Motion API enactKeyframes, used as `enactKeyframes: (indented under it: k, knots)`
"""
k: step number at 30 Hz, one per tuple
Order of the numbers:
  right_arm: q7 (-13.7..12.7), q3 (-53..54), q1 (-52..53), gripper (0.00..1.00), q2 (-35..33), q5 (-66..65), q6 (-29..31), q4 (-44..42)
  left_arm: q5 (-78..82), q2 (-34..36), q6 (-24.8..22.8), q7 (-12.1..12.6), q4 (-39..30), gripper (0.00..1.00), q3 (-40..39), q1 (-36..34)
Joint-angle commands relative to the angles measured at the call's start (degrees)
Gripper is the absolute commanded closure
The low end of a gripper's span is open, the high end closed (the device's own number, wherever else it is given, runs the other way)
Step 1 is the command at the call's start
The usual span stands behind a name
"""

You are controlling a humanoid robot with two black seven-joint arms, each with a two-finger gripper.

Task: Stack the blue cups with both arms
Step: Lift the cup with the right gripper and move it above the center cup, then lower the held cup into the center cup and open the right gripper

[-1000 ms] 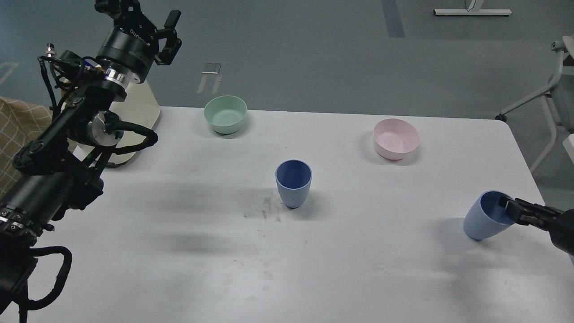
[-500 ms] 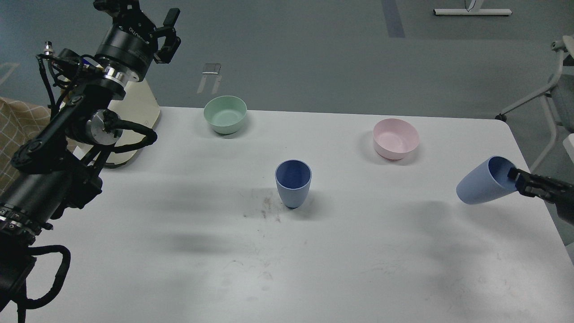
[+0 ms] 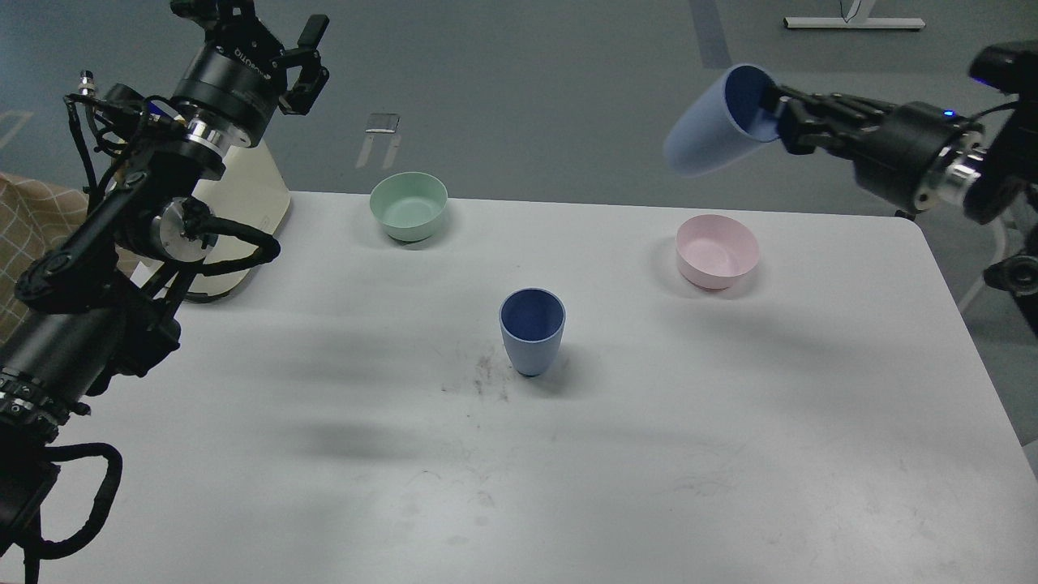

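Observation:
One blue cup [image 3: 532, 331] stands upright near the middle of the white table [image 3: 568, 454]. My right gripper [image 3: 780, 113] is shut on the rim of the second blue cup [image 3: 709, 126] and holds it tilted, base to the left, high above the table behind the pink bowl. My left gripper [image 3: 268, 36] is raised at the upper left, far from both cups, with its fingers apart and empty.
A mint-green bowl [image 3: 408, 206] sits at the back of the table, a pink bowl [image 3: 717, 251] at the back right. A cream-coloured object [image 3: 243, 211] stands at the table's left edge behind my left arm. A chair frame [image 3: 1010, 268] is off the right edge.
My right arm has lifted the held blue cup from low at the table's right edge up and to the left, high above the pink bowl. The left arm has barely moved.

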Motion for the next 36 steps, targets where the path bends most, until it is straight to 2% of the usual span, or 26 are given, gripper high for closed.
enactKeyframes:
  k: [1, 4, 10, 36]
  knots:
    - [-2.7, -9.1, 5.2, 1.00, 5.5, -0.1, 0.0, -0.5, 0.0, -0.1, -0.1, 0.0, 0.0, 0.02, -0.3, 0.0]
    - [-3.4, -15.5, 7.4, 1.00, 9.4, -0.4, 0.0, -2.9, -0.1, 0.0, -0.2, 0.0, 0.0, 0.02, -0.5, 0.0]
    - [-3.5, -20.2, 8.5, 1.00, 12.6, -5.6, 0.0, -4.7, -0.1, 0.0, -0.2, -0.1, 0.0, 0.02, -0.9, 0.0]
    - [-3.5, -22.1, 3.9, 1.00, 10.5, -6.6, 0.0, -2.3, -0.1, -0.1, -0.5, -0.1, -0.1, 0.02, -0.9, 0.0]
